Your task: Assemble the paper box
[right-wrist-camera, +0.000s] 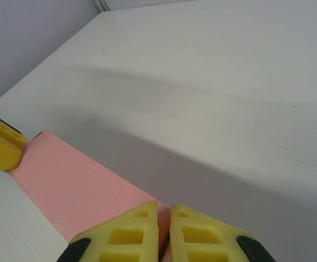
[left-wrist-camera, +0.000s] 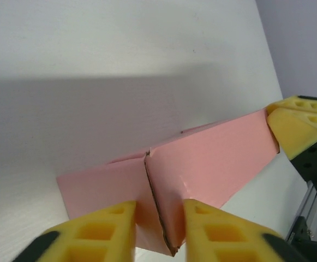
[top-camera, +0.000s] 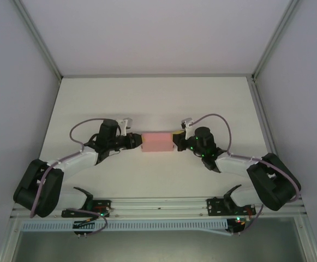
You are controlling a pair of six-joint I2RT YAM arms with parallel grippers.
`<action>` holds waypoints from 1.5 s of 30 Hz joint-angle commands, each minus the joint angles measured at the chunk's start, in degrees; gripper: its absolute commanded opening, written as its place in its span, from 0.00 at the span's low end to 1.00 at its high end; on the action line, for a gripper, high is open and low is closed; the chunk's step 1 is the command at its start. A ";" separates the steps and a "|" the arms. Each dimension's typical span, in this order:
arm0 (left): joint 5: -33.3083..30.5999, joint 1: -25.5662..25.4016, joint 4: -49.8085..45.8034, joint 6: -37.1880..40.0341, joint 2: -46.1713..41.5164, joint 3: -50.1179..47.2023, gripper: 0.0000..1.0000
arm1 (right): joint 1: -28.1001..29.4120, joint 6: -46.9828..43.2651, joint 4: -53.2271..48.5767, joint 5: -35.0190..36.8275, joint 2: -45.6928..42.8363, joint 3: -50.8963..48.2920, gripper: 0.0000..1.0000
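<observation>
The pink paper box [top-camera: 157, 142] stands between both grippers on the middle of the white table [top-camera: 158, 103]. My left gripper [top-camera: 137, 142] grips its left end. In the left wrist view that gripper [left-wrist-camera: 159, 226] has its yellow fingers [left-wrist-camera: 106, 229] pinched on a folded end flap of the paper box [left-wrist-camera: 213, 164], where a raw card edge shows. My right gripper [top-camera: 177, 141] holds the right end. In the right wrist view the right gripper [right-wrist-camera: 164, 229] is shut on a thin edge of the paper box [right-wrist-camera: 76, 183].
Grey walls enclose the table, with metal corner posts [top-camera: 43, 49] at the back. An aluminium rail [top-camera: 158, 206] carrying both arm bases runs along the near edge. The opposite gripper's yellow fingers show at the side of each wrist view.
</observation>
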 commanded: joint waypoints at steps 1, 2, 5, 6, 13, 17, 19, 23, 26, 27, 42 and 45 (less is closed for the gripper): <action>-0.85 -0.51 -8.75 3.50 1.50 3.51 0.39 | 0.16 2.87 -18.32 -1.88 0.66 3.69 0.19; -0.90 -0.53 -9.41 3.91 1.31 4.54 0.46 | 0.15 3.78 -20.39 -1.41 0.88 5.44 0.25; -2.01 -0.54 -11.16 5.31 0.62 7.47 0.57 | 0.18 5.71 -25.48 -0.56 1.89 10.29 0.37; -2.49 -0.54 -11.89 5.56 0.39 8.43 0.60 | 0.25 6.50 -26.24 -0.27 2.00 11.43 0.39; -10.04 -0.54 -20.43 9.20 -1.00 18.24 1.00 | 0.22 4.21 -33.69 5.22 -1.55 19.54 1.00; -26.72 -0.48 -30.99 10.10 -2.23 25.88 1.00 | 0.12 -4.62 -40.35 3.50 -3.34 24.99 1.00; -36.08 -0.06 -35.33 10.49 -2.50 29.24 1.00 | 0.16 -12.87 -44.84 -0.94 -2.95 27.78 1.00; -44.80 1.75 -39.64 10.56 -2.17 33.14 1.00 | 1.75 -31.58 -56.97 -7.80 0.34 34.16 1.00; -44.91 2.86 -39.46 11.32 -2.02 33.44 1.00 | 5.48 -44.44 -61.57 -4.18 3.24 37.11 1.00; -44.93 3.04 -39.21 11.54 -2.01 33.28 1.00 | 6.56 -48.17 -62.04 -3.08 4.15 37.64 1.00; -43.62 4.47 -37.94 12.77 -2.63 30.33 1.00 | 11.99 -59.91 -78.00 7.14 30.55 60.64 0.97; -43.61 4.55 -37.78 12.88 -2.62 29.96 1.00 | 12.16 -60.54 -78.97 6.08 32.53 61.93 0.94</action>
